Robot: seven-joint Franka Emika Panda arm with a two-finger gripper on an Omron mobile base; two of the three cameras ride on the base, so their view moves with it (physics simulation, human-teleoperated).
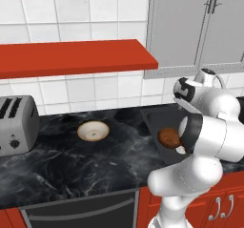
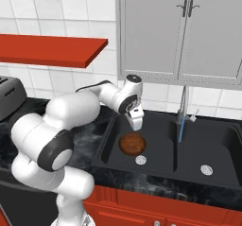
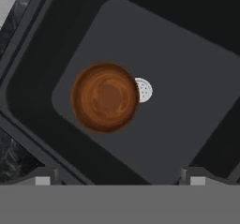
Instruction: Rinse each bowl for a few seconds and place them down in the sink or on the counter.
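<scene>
arm (image 2: 71, 111) — glossy white rounded shells | joints — dark bands | wrist — white, black-trimmed

The reddish-brown bowl (image 3: 105, 97) shows swirled wood-like rings, darker at the rim. It lies in the black sink (image 2: 156, 126), beside a silver speckled drain (image 3: 143, 90). The cream-white bowl (image 1: 93, 130) has a tan rim. The counter (image 1: 71, 160) is black with whitish veins. The toaster (image 1: 16, 124) is grey, the shelves (image 1: 76, 55) red, and the wall tiles (image 1: 95, 91) white.
</scene>
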